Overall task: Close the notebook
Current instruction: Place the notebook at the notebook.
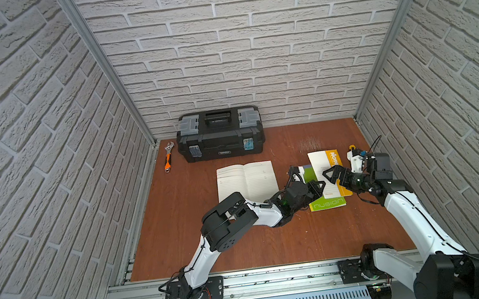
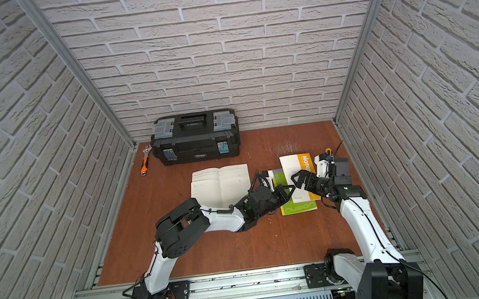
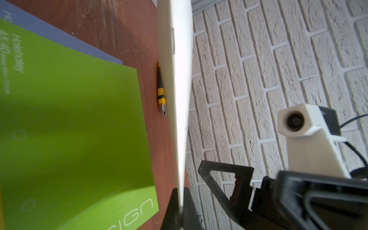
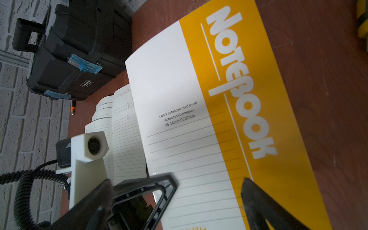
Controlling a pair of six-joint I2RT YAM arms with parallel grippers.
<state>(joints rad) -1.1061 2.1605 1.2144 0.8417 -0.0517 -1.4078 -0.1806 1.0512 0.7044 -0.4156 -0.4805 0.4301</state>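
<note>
Right of centre: left gripper (image 1: 318, 186) pinches lifted yellow notebook (image 1: 323, 161) by its edge; right gripper (image 1: 330, 176) gapes wide beside it, empty.

- The yellow-and-black tool (image 3: 161, 97) is mostly hidden behind the raised notebook.
- The green notebook (image 3: 75, 129) is blurred, and the picture's edge cuts it off.

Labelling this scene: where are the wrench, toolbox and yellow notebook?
wrench (image 1: 167, 160): in a top view, on its orange handle
toolbox (image 1: 217, 118): in a top view, on its lid handle
yellow notebook (image 4: 191, 139): right wrist view, on the cover's white lined panel
</note>
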